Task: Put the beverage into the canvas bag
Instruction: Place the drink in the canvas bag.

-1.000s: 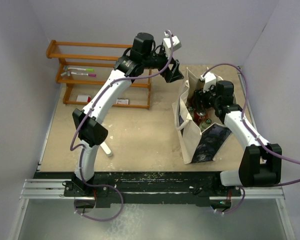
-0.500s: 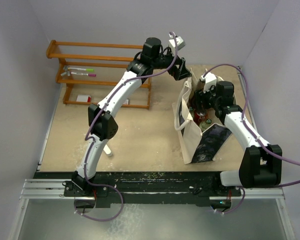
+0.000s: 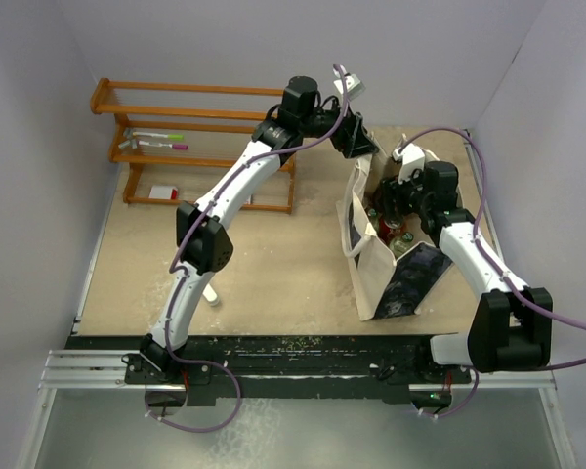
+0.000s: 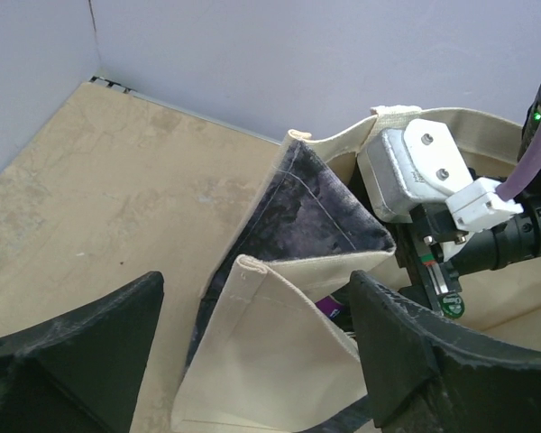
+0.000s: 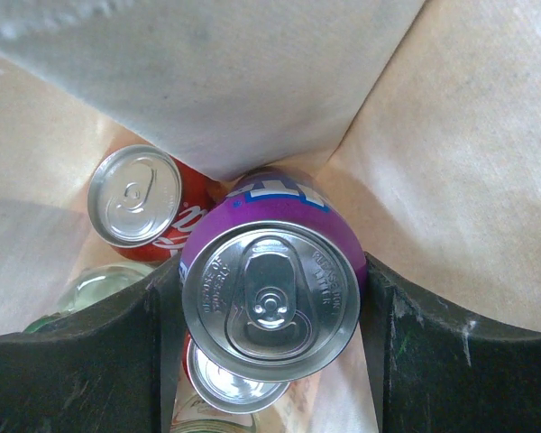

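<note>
While gripping can [image 5: 270, 302] upright in right hand [image 5: 270, 356], inside bag [image 3: 381, 283] by right edge of worktop [image 3: 264, 264], need only lower straight down among other cans [image 5: 133, 196]. Straddling bag's far rim with left hand [image 4: 257, 302], jaws wide.

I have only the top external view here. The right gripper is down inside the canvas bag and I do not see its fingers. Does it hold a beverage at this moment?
Observer: Yes. The right wrist view shows the right gripper with a finger on each side of an upright purple can.
Operator: Are other drinks already in the bag?
Observer: Yes. A red can stands upright beside the purple one, lower down.
Operator: And the left gripper, does it grip the bag?
Observer: No. In the left wrist view the left gripper is open, its fingers astride the rim of the canvas bag, not closed on it.
</note>
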